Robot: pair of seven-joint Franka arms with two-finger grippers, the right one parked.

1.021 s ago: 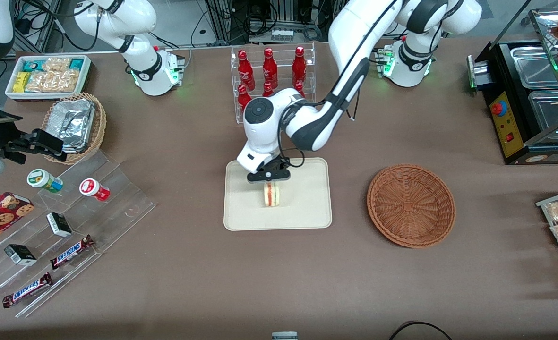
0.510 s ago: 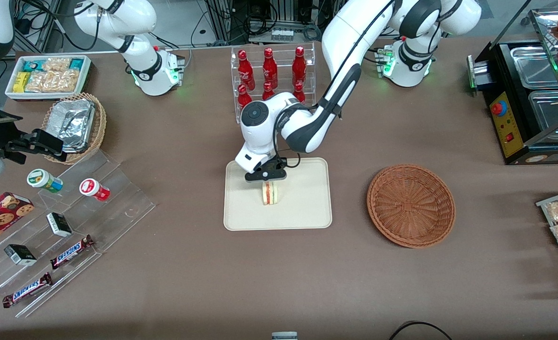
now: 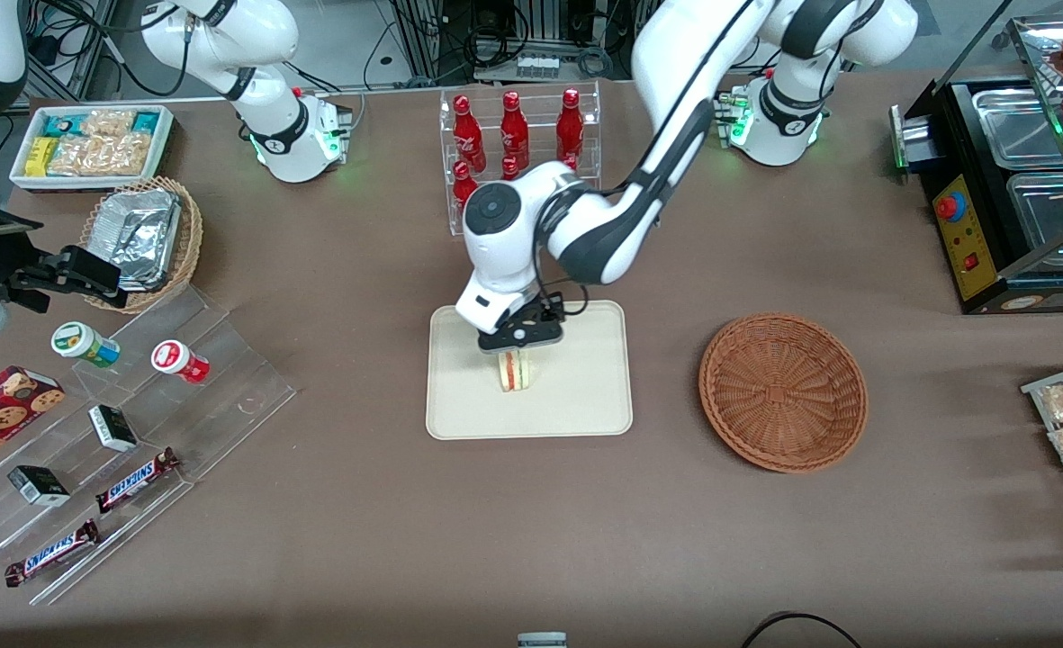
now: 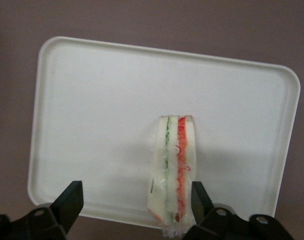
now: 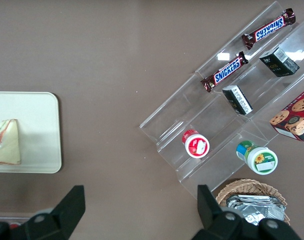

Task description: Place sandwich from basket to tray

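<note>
The sandwich point(image 3: 515, 371) stands on edge on the cream tray point(image 3: 585, 396), a pale wedge with red and green filling stripes. My left gripper point(image 3: 518, 349) hovers just above it, open, fingers wide apart. In the left wrist view the sandwich point(image 4: 172, 170) lies between the black fingers point(image 4: 72, 200), close to one and far from the other, with the tray point(image 4: 92, 125) under it. The reddish-brown wicker basket point(image 3: 783, 391) sits empty beside the tray, toward the working arm's end. The right wrist view also catches the sandwich point(image 5: 6, 142) on the tray point(image 5: 39, 125).
A clear rack of red bottles point(image 3: 513, 135) stands farther from the front camera than the tray. A stepped acrylic shelf point(image 3: 135, 423) with snack bars and a tan basket of foil trays point(image 3: 139, 238) lie toward the parked arm's end. Steel pans point(image 3: 1026, 135) are at the working arm's end.
The sandwich has stayed on the tray. The gripper hand has shifted only slightly above it while the arm's elbow swung a little.
</note>
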